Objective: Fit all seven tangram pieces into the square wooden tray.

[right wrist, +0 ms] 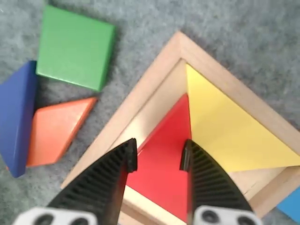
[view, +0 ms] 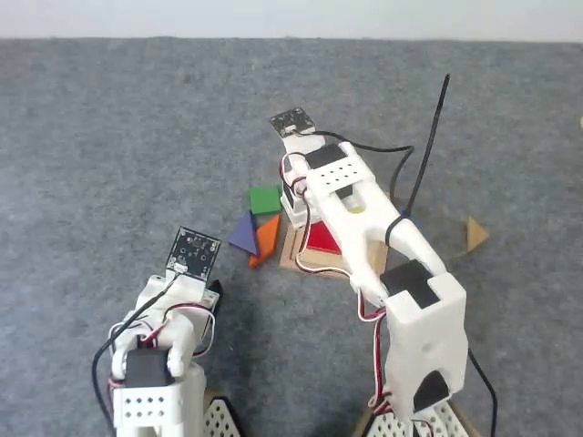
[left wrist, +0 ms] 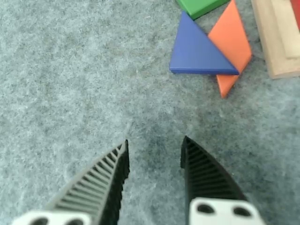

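From above, the right arm [view: 364, 218] covered most of the wooden tray [view: 291, 253], leaving parts of its frame and of the red and yellow pieces bare. In the left wrist view the picture's edge cut off the green piece [left wrist: 199, 4] and the tray. In the right wrist view a light blue piece [right wrist: 291, 210] was cut to a sliver, its shape impossible to tell.

Grey felt tabletop [view: 109, 137] is carrying wooden tray [right wrist: 136, 98]; green square [view: 265, 199], blue triangle [view: 242, 235], orange piece [view: 266, 238] lying just beside it, tan triangle [view: 475, 233] lying well apart.
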